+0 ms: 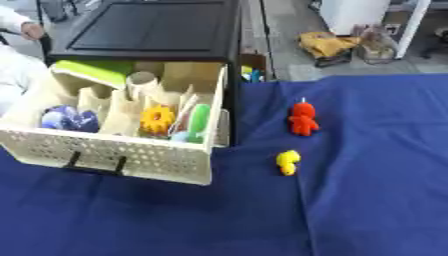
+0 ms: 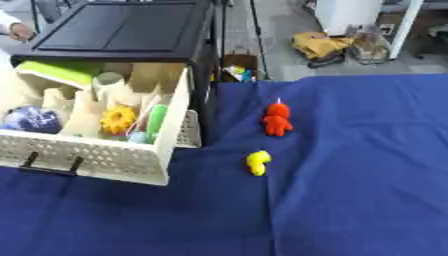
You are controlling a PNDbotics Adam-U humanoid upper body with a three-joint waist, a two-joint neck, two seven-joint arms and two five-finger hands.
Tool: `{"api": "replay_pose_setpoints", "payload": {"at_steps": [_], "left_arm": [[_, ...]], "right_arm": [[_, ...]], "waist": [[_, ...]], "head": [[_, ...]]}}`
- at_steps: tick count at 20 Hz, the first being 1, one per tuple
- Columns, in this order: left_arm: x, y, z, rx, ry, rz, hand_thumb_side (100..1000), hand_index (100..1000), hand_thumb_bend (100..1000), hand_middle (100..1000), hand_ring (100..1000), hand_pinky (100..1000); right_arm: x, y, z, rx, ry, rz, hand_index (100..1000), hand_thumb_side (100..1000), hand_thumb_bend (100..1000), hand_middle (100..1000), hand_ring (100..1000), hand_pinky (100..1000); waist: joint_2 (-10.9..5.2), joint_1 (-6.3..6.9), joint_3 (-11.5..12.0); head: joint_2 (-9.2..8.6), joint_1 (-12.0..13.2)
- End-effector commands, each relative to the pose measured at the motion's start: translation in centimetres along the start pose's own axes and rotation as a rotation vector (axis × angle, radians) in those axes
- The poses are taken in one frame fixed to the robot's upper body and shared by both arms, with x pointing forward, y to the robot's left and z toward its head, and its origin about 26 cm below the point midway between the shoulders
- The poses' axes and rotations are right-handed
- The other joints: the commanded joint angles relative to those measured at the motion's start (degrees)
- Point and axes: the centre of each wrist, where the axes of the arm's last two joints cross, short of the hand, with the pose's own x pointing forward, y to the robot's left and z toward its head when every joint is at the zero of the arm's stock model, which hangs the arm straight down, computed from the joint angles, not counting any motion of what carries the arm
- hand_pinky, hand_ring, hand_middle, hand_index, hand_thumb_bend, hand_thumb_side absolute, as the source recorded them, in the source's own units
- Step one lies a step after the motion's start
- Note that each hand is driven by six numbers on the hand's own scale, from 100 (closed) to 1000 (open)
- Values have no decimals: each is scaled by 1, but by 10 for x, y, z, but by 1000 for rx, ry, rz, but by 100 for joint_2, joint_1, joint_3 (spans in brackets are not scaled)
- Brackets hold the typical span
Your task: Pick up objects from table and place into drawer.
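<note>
With neither hand in view, their state unknowable, bring one down over the yellow toy [image 1: 287, 162], then lift it clear of the open drawer [image 1: 131, 155] wall.

- Illumination: bright, even and diffuse; the source is not visible.
- Shadows: soft. A dim shadow lies on the blue cloth [image 1: 376, 165] under the open drawer [image 1: 114, 155]; only faint shadows sit beside the red figure [image 1: 303, 119] and the yellow toy [image 1: 287, 162].
- Glare: a pale sheen covers the black cabinet top [image 1: 149, 25].
- Sharpness: both views are soft throughout; drawer contents and floor clutter lack fine detail.
- Distortion: no bending is visible at the edges.
</note>
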Motion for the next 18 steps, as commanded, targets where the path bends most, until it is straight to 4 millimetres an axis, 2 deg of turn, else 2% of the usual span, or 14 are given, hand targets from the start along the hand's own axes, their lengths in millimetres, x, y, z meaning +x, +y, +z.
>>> {"api": "replay_pose_setpoints", "payload": {"at_steps": [1, 6, 11, 15, 18], "left_arm": [[3, -2, -10, -22, -42, 2, 975, 874, 150, 754, 776, 639], [3, -2, -10, -34, -42, -3, 978, 874, 156, 755, 777, 640], [4, -1, -10, -49, -39, -18, 979, 875, 158, 755, 777, 640], [5, 0, -10, -60, -37, -26, 978, 874, 157, 755, 778, 641], [5, -1, -10, -66, -36, -29, 979, 875, 157, 755, 778, 641]], "right_arm": [[1, -5, -6, 82, 2, 22, 748, 855, 100, 612, 758, 665], [-14, -2, 4, 259, 59, 110, 752, 879, 100, 586, 760, 672], [-35, 7, 2, 406, 81, 235, 764, 911, 100, 583, 766, 684], [-48, 16, 6, 514, 107, 326, 785, 938, 189, 593, 783, 706], [-57, 24, 19, 619, 146, 386, 812, 972, 275, 619, 809, 730]], "waist": [[-59, -1, -1], [-28, -5, -10], [-25, -31, -35], [-16, -67, -56], [-5, -103, -57]], "head": [[105, -16], [178, -41], [288, -54], [350, -79], [355, -99]]}}
